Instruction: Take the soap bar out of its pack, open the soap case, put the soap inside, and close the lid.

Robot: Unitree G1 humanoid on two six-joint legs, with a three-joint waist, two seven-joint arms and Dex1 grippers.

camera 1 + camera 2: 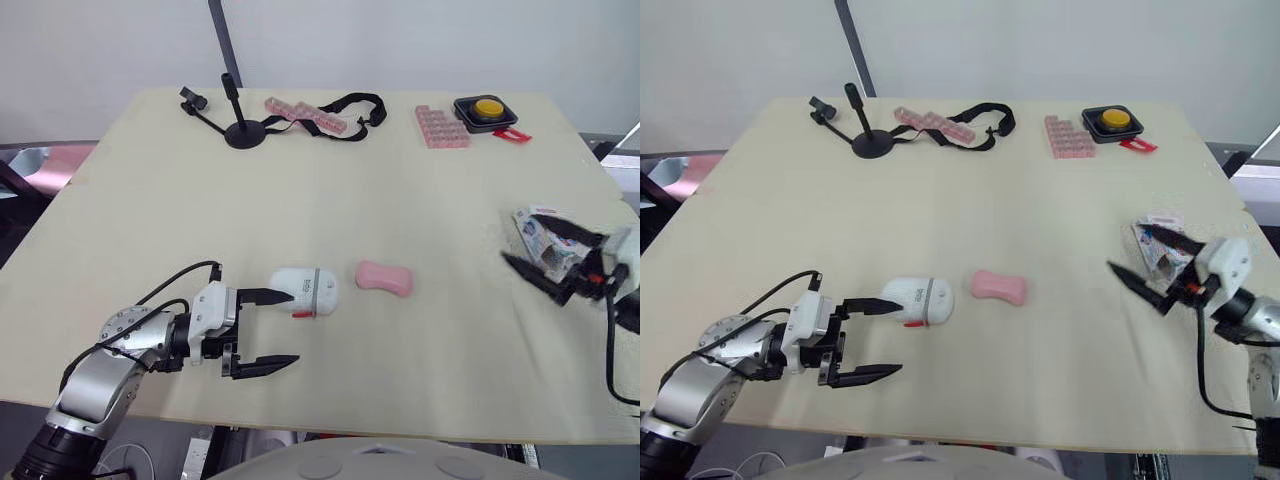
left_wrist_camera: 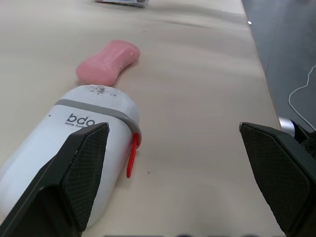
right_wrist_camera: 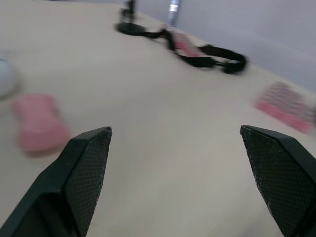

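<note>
**At the near edge: left gripper at the case, soap bare on the table**

Nearest the robot, over the front left part of the cream table (image 1: 300,190), the left gripper (image 1: 295,327) lies low with its two black fingers spread wide apart and nothing clamped between them. Its farther finger rests on or just over the near end of the soap case (image 1: 305,291); I cannot tell whether it touches. The nearer finger is well clear of the case.

The soap case is a white rounded shell with a grey band around it and a small red tab at its side. It lies flat on the table with its lid shut.

Just beside the case, on the robot's right and apart from it, the pink soap bar (image 1: 385,278) lies unwrapped on the bare table.

Farther right, at the table's right edge, the right gripper (image 3: 175,129) is also wide open, and its wrist view shows nothing between the fingers. The torn pack (image 1: 540,250) lies crumpled beside its farther finger. Whether they touch cannot be told.

Along the far edge of the table stand, from left to right:

- a black stand (image 1: 243,132)
- a pink pill box (image 1: 305,115) with a black strap (image 1: 350,105) looped beside it
- a second pink tray (image 1: 441,126)
- a yellow button (image 1: 488,108) in a black housing, with a red tag (image 1: 512,135) just next to it
</note>
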